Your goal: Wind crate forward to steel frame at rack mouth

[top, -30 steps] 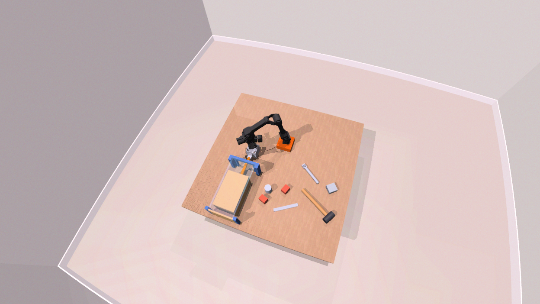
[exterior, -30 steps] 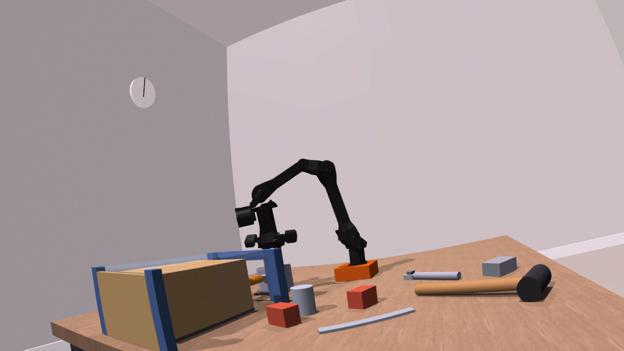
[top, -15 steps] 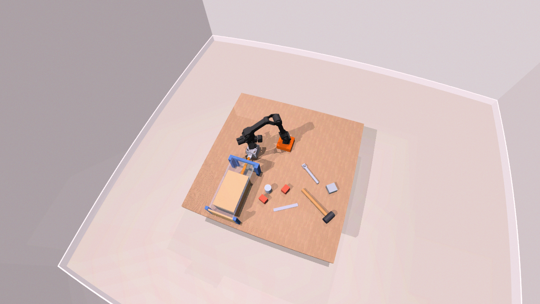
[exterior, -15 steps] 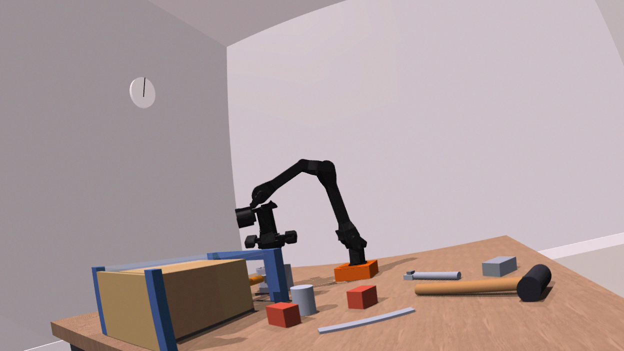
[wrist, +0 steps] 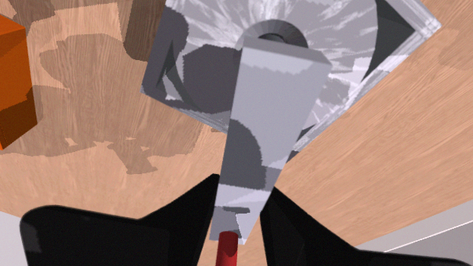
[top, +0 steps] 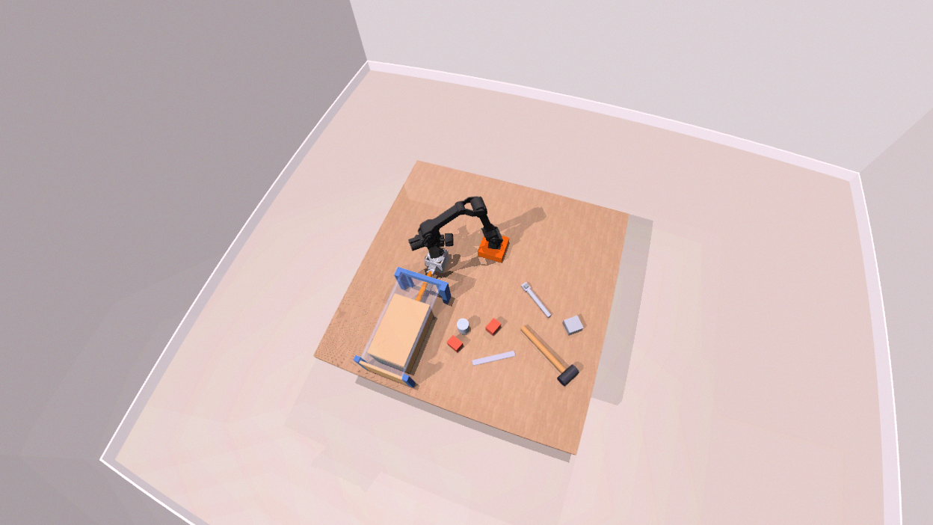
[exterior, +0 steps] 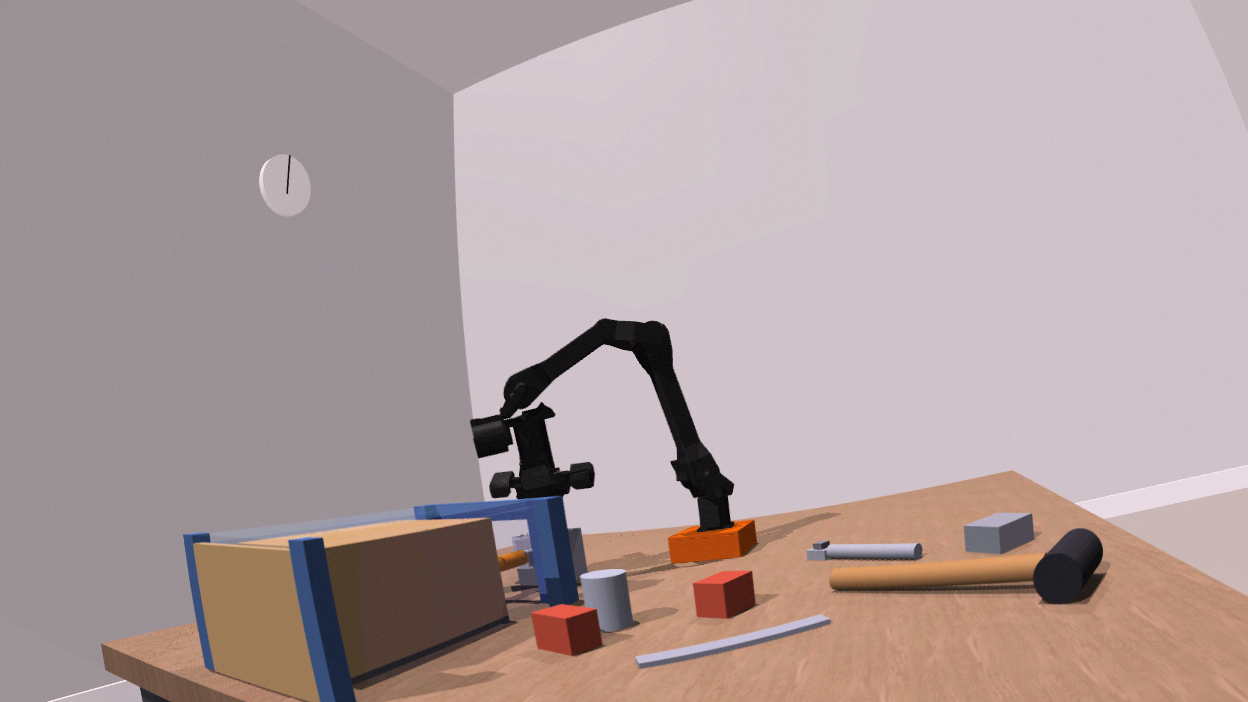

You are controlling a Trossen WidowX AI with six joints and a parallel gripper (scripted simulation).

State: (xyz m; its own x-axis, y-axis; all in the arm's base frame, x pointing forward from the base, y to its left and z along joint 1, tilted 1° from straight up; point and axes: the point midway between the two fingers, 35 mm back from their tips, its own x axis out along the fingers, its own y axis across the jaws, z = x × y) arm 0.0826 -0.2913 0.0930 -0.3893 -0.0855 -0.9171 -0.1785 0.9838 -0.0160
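Note:
My gripper (wrist: pixel 239 185) (top: pixel 435 252) is open at the winch handle's red knob (wrist: pixel 228 248). The handle's grey arm (wrist: pixel 274 91) runs from the knob to the round hole on top of the grey winch (wrist: pixel 342 38) (top: pixel 441 267); the arm hides its key. The tan crate (top: pixel 401 329) (exterior: pixel 418 576) sits flat inside the clear-panelled cubby. An orange strap (top: pixel 424 287) (exterior: pixel 513 560) runs from the crate towards the winch. A gap shows between the crate's front and the blue frame (top: pixel 424 277) (exterior: pixel 555 558) at the mouth.
Two red blocks (top: pixel 493 326) (top: pixel 454 343), a grey cylinder (top: pixel 462 325) (exterior: pixel 607 600) and a flat bar (top: pixel 493 357) lie right of the cubby. Farther right are a wrench-like tool (top: pixel 536 300), a mallet (top: pixel 544 350) and a grey block (top: pixel 573 324). The orange arm base (top: pixel 493 249) stands beside the winch.

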